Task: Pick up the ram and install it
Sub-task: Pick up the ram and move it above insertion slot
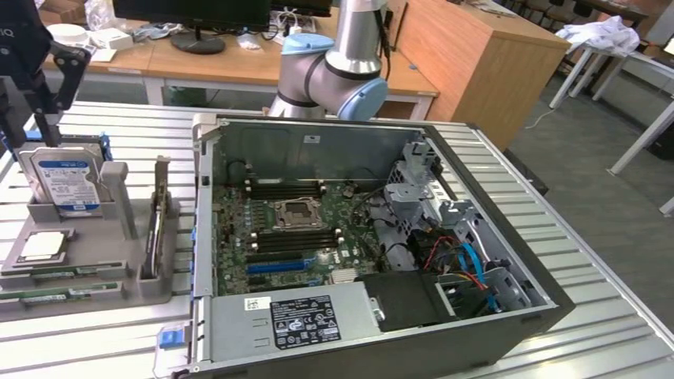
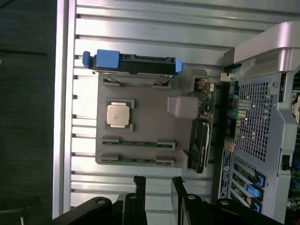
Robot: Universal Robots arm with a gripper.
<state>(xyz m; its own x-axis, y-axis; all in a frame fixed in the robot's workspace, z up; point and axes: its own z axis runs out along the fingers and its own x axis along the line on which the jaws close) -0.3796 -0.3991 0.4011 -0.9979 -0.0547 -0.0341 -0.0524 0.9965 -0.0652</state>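
Hovering above the grey tray [image 2: 150, 119], my gripper [image 2: 159, 190] hung released, fingers spread and holding nothing. The ram [image 2: 138, 142], two sticks, stood on edge in the tray's slots, beside its CPU [image 2: 119, 114] and across the tray from the upright hard drive [image 2: 133, 70]. Each was seemingly cradled apart for a clean grasp. The open computer case [image 2: 262, 117] stood just beside the tray.

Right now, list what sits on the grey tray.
A hard drive, a processor, two ram sticks and an upright card. The tray hides the drive's lower edge.
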